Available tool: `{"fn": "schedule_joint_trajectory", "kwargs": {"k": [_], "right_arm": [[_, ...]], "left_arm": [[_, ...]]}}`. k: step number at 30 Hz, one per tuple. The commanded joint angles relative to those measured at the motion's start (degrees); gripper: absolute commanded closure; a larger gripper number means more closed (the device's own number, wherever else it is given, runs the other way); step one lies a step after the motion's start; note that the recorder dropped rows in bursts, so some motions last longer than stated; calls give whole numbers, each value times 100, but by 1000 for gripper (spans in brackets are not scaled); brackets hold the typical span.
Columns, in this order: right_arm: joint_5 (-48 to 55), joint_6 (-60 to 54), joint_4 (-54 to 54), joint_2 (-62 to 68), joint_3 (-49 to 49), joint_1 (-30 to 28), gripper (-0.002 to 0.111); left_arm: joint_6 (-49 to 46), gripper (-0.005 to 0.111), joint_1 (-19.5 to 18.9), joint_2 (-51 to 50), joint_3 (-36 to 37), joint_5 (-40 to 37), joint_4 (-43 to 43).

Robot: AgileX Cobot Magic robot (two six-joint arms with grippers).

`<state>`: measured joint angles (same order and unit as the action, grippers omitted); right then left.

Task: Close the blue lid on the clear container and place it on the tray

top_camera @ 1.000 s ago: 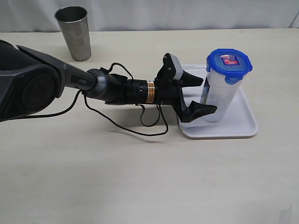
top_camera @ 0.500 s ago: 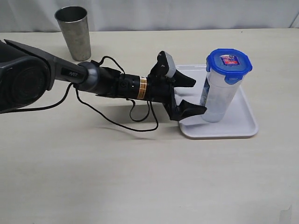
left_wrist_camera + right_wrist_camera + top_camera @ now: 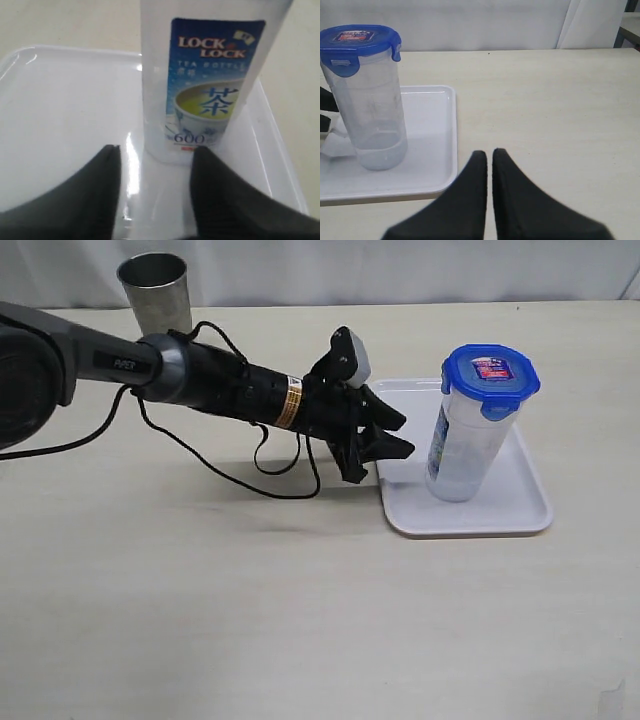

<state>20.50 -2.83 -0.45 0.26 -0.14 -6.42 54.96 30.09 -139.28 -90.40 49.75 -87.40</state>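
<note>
Just ahead of our left claw (image 3: 398, 437), we are looking at the main hazard. The clear container (image 3: 462, 445) is standing upright on the tray (image 3: 505, 520), tall and narrow. We are judging that any forward drift or sideways swing of the claw could be knocking it over or sliding it toward the rim. The loose cable (image 3: 235, 482) hanging below the arm (image 3: 200, 380), behind the claw, could also be dragging across the tabletop (image 3: 300, 620) and tugging the claw off line. We are not able to confirm that every flap of the blue lid (image 3: 490, 375), seated on top of the container, is snapped down. If one is standing proud, a bump could be popping the lid loose.

As for the claw itself, we are seeing it partly open, with a clear gap between its fingers (image 3: 90, 200) and nothing in that gap. It is hovering over the tray's nearest edge, close to the container's base but apparently not touching it, and gripping nothing. Our right claw (image 3: 489, 156) is sitting closed and empty above bare tabletop, with the tray and container ahead of it and off to one side. Far behind the left claw, back along the arm, a grey metal cup (image 3: 155, 288) is standing and playing no part.
</note>
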Motion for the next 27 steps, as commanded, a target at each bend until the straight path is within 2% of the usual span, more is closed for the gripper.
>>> {"fn": "schedule_joint_trajectory", "kwargs": {"k": [1,3,6,9,12,17,23,27], "right_arm": [[-72,-45,4,-26,14,-24,104],[-72,-45,4,-26,14,-24,104],[-72,-45,4,-26,14,-24,104],[-72,-45,4,-26,14,-24,104],[-72,-45,4,-26,14,-24,104],[-72,-45,4,-26,14,-24,104],[-72,-45,4,-26,14,-24,104],[-72,-45,4,-26,14,-24,104]], "left_arm": [[1047,95,-10,344,-4,-49,-1144],[1609,107,-10,470,-4,-159,-1254],[2401,107,-10,610,-4,-228,-1254],[2790,107,-10,751,9,-269,-1254],[3180,107,-10,978,188,-628,-1254],[3827,107,-10,1644,1015,-2219,-1254],[3763,107,-10,3036,2536,-4612,-1254],[3481,107,-10,3879,3355,-5236,-1254]]}}
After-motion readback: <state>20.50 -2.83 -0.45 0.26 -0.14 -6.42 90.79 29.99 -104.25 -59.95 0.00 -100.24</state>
